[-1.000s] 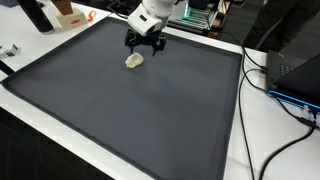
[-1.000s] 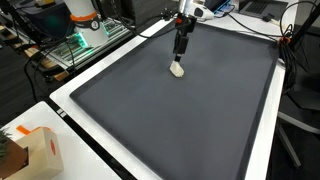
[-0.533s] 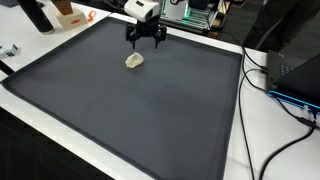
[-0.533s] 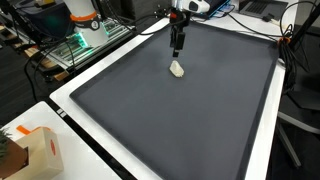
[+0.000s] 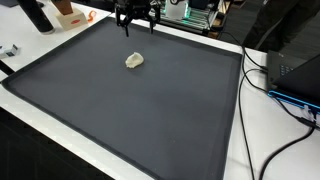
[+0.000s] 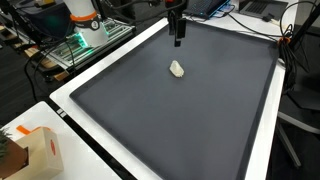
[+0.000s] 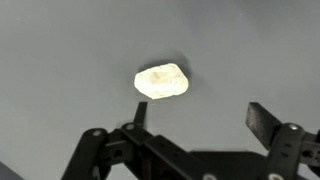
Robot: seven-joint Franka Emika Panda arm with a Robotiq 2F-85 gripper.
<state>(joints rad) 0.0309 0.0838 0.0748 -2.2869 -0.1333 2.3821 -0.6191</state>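
Observation:
A small pale, cream-coloured lump (image 5: 134, 61) (image 6: 177, 69) lies alone on the dark grey mat (image 5: 140, 110) (image 6: 190, 110), in its far half. My gripper (image 5: 137, 25) (image 6: 178, 40) hangs well above the lump, toward the mat's far edge, open and empty. In the wrist view the lump (image 7: 161, 81) lies below and ahead of the open gripper (image 7: 196, 113), beyond the two black fingertips (image 7: 262, 121), nothing between them.
A white table border (image 6: 60, 100) runs round the mat. An orange-and-white box (image 6: 40, 150) stands near a corner. Black cables (image 5: 285, 110) and a dark device (image 5: 295, 75) lie at one side. Green-lit equipment (image 6: 80, 45) and clutter sit beyond the far edge.
My gripper has risen straight up from just over the lump toward the top of the exterior views, staying open. The lump has stayed where it was on the mat.

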